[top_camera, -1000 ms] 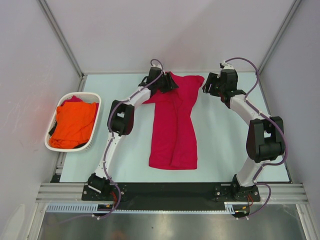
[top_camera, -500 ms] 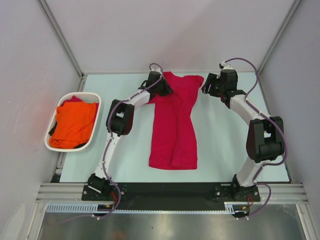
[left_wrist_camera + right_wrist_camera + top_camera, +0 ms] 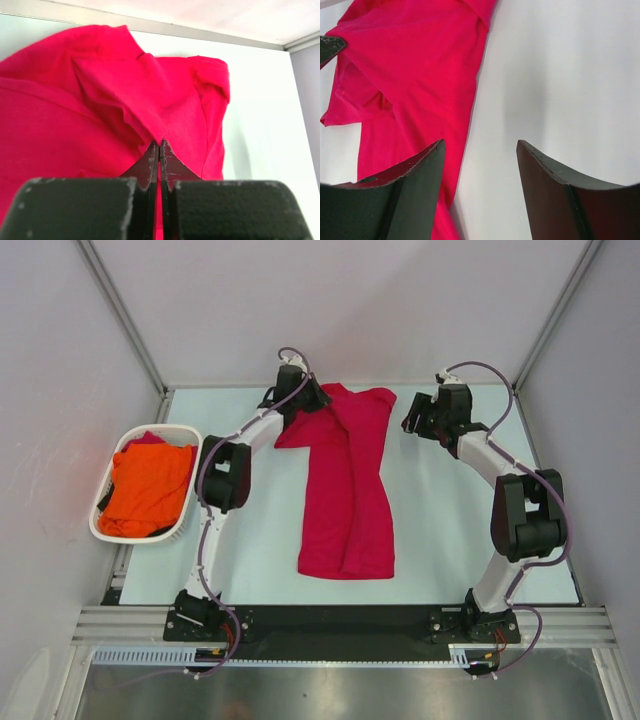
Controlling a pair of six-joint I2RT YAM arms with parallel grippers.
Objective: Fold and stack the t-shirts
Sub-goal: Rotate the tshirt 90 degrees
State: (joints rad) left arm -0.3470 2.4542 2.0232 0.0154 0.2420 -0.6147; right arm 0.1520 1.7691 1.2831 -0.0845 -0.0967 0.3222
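Note:
The crimson t-shirt lies lengthwise on the table, folded narrow, its hem toward the arms. My left gripper is shut on a fold of the crimson shirt at its far left shoulder, pulling cloth up between the fingertips. My right gripper is open and empty just right of the shirt's far right edge, over bare table. The orange t-shirt lies crumpled in the white basket at the left.
The white oval basket stands at the left table edge, with a bit of another red cloth at its far end. Grey walls and metal frame posts close the table's back and sides.
My left gripper has moved left and toward the back with the shirt's shoulder, dragging the shirt's top edge leftward. My right gripper has barely moved.

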